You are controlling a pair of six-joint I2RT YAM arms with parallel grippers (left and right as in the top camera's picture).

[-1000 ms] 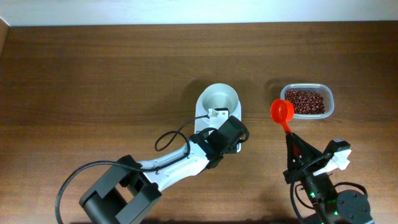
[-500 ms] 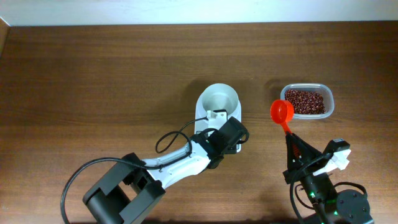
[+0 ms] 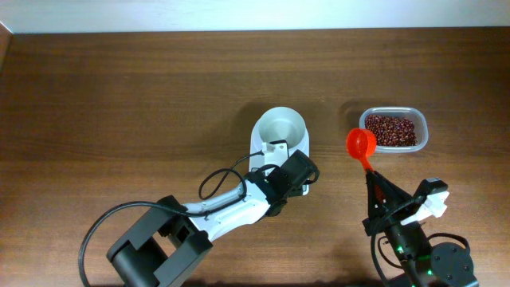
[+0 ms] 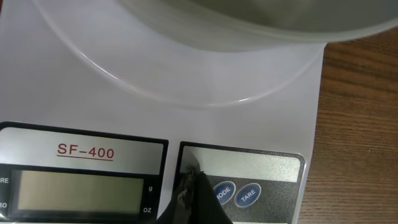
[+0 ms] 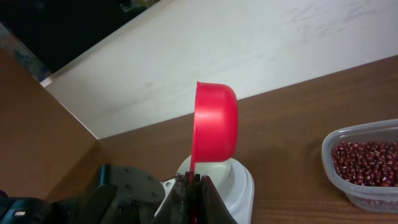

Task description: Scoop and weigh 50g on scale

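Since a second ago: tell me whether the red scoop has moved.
No. The scoop stays just left of the bean tub, exactly as before.

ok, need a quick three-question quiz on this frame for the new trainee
1. True or false: the white bowl on the scale is empty.
2. What does the right hand hold? A) red scoop B) a lid C) nothing
3. Which blue button is nearest the left hand's shut tip?
Key: 1 true; 2 A; 3 the Mode button.
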